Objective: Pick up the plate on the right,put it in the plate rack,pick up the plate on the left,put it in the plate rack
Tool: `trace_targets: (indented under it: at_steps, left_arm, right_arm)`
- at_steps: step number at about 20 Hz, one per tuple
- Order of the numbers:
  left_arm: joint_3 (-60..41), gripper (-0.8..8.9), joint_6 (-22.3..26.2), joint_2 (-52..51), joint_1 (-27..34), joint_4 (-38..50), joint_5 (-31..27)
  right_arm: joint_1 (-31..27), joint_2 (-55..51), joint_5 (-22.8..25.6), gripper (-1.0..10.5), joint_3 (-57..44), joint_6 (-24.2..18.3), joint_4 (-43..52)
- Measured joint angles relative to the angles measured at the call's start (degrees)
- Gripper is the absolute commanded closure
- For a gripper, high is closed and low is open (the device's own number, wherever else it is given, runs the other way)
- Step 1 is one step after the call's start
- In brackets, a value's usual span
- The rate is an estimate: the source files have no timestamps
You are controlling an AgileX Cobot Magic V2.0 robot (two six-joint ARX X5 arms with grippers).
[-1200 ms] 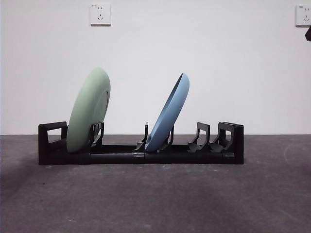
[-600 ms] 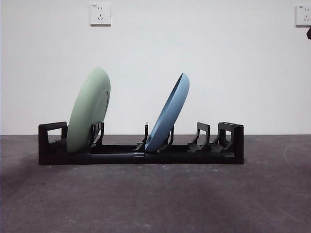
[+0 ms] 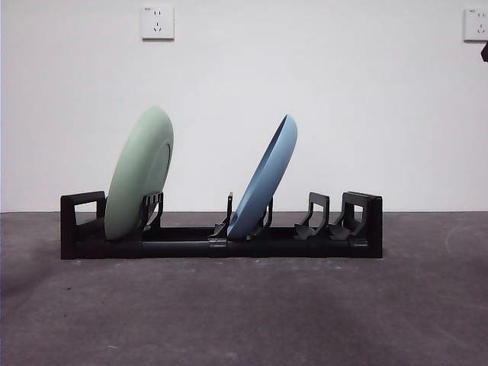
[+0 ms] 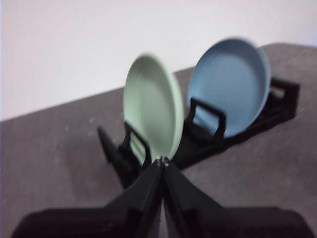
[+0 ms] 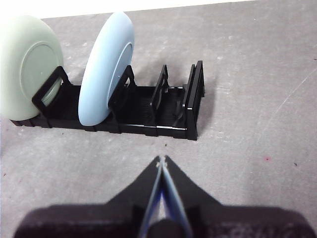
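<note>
The left gripper has its two black jaws pressed together at the tips, holding nothing — it hangs well away from the green plate. The right gripper is likewise closed and empty, poised above the bare table near the rack's blocky end.

The plate rack is a long, low black plastic piece with upright slotted prongs and squared ends, standing across the middle of the table. The green plate stands on edge in the slots at one end, leaning slightly. The blue plate sits near the rack's middle, tilted more steeply against its prong — the two plates are well apart. The slots beyond the blue plate hold nothing.

The table is dark grey and matte. Behind it is a plain white wall with a socket high up, and another at the far edge.
</note>
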Motion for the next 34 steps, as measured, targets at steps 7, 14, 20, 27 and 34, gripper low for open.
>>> trace_targets:
  at_steps: [7, 14, 20, 27, 34]
  left_arm:
    - [-8.6, 8.17, 0.0, -3.4, 0.7, 2.0, -5.4]
    - [-10.2, 8.17, 0.0, -3.4, 0.7, 3.2, -6.4]
    - [-10.2, 8.17, -0.1, -3.4, 0.7, 3.2, -6.4]
    - [-10.2, 8.17, 0.0, -3.4, 0.7, 3.2, -6.4]
    - [-10.2, 8.17, 0.0, -3.4, 0.7, 3.2, -6.4]
  right_arm:
    - [0.0, 0.0, 0.0, 9.4, 0.0, 0.0, 0.0]
    - [0.0, 0.0, 0.0, 9.4, 0.0, 0.0, 0.0]
    - [0.0, 0.0, 0.0, 9.4, 0.0, 0.0, 0.0]
    - [0.0, 0.0, 0.0, 9.4, 0.0, 0.0, 0.0]
    - [-1.2, -3.8, 5.6, 9.4, 0.0, -3.9, -3.1]
